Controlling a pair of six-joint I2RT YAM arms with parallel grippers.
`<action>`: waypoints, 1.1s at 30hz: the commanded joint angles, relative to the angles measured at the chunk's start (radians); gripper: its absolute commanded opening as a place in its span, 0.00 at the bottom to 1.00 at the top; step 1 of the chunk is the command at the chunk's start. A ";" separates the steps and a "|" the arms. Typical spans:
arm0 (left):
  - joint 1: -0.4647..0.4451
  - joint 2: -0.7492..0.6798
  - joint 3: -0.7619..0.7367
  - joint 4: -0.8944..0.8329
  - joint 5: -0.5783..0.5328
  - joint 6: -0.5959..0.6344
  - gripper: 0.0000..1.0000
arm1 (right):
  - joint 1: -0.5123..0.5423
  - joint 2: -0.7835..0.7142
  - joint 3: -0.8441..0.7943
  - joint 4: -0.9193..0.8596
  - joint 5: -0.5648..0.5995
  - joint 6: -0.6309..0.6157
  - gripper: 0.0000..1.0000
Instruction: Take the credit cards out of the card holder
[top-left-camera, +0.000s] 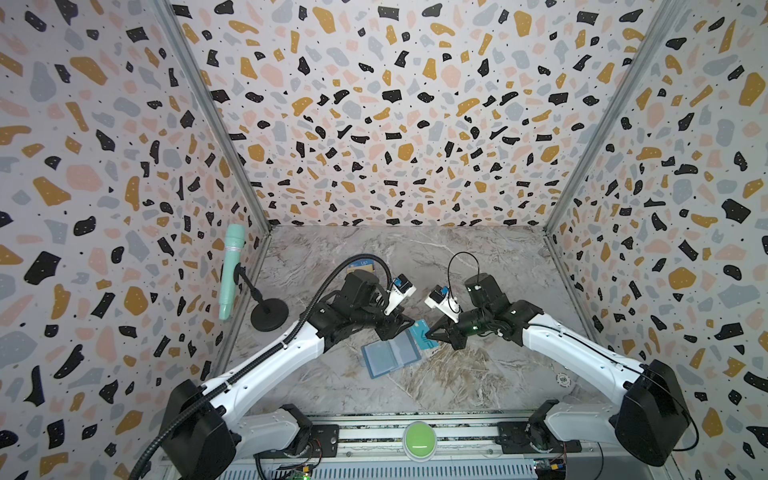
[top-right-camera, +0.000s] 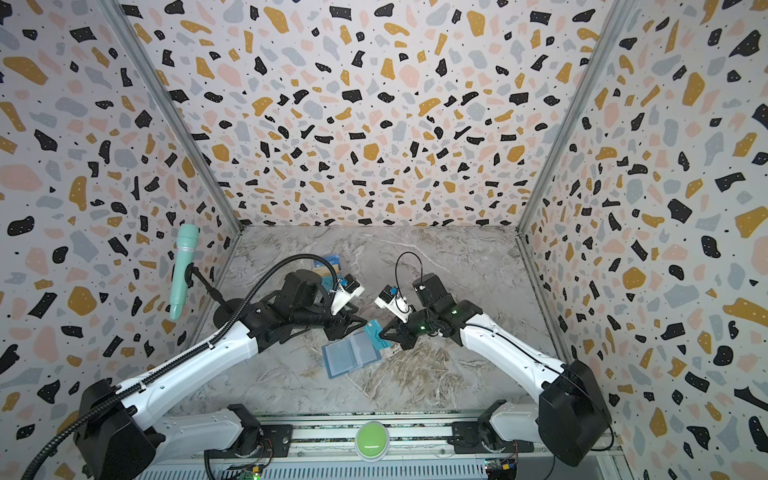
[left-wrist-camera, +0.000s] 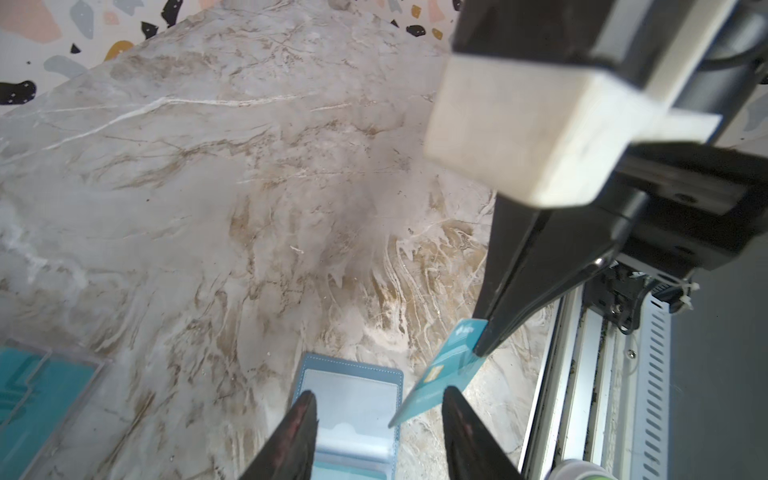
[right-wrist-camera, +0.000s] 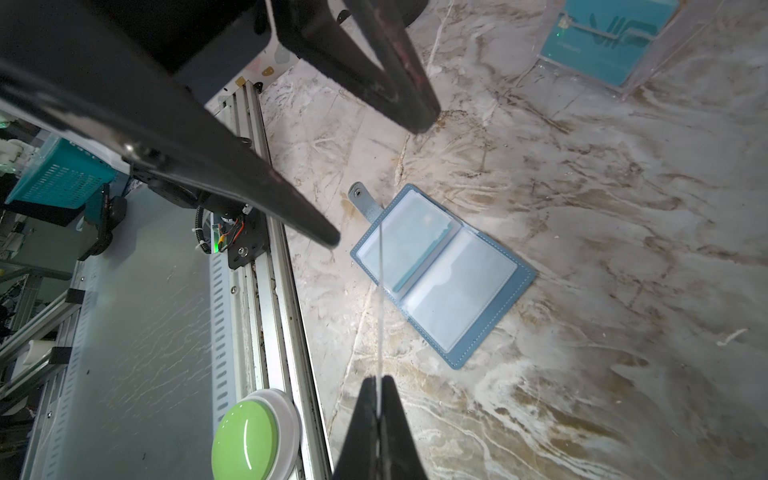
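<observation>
The slate-blue card holder (top-left-camera: 388, 353) (top-right-camera: 349, 353) lies open on the marble table, its snap tab (right-wrist-camera: 363, 201) pointing away from the spine. A teal edge shows inside one clear pocket (right-wrist-camera: 419, 257). My right gripper (top-left-camera: 430, 331) (top-right-camera: 383, 332) (right-wrist-camera: 380, 380) is shut on a teal credit card (top-left-camera: 420, 334) (top-right-camera: 375, 332) (left-wrist-camera: 446, 374), held tilted just above the holder's right edge and seen edge-on in the right wrist view. My left gripper (top-left-camera: 401, 330) (top-right-camera: 353, 327) (left-wrist-camera: 379, 397) hovers open over the holder. The card's free corner reaches into its gap, and neither finger grips it.
A clear display rack (top-left-camera: 363, 266) (left-wrist-camera: 41, 386) (right-wrist-camera: 611, 41) with teal cards stands behind the left arm. A mint microphone (top-left-camera: 230, 274) on a black stand (top-left-camera: 269, 313) is at the left wall. A green button (top-left-camera: 419, 440) sits on the front rail. A small chip (top-left-camera: 563, 379) lies right.
</observation>
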 joint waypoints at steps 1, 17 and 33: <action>0.013 0.015 0.042 -0.096 0.098 0.103 0.48 | 0.001 -0.031 0.005 0.016 -0.046 -0.032 0.00; 0.049 0.069 0.060 -0.149 0.246 0.195 0.32 | 0.035 -0.008 0.016 0.040 -0.083 -0.099 0.00; 0.073 0.137 0.071 -0.190 0.424 0.264 0.03 | 0.033 0.033 0.041 0.028 -0.031 -0.106 0.19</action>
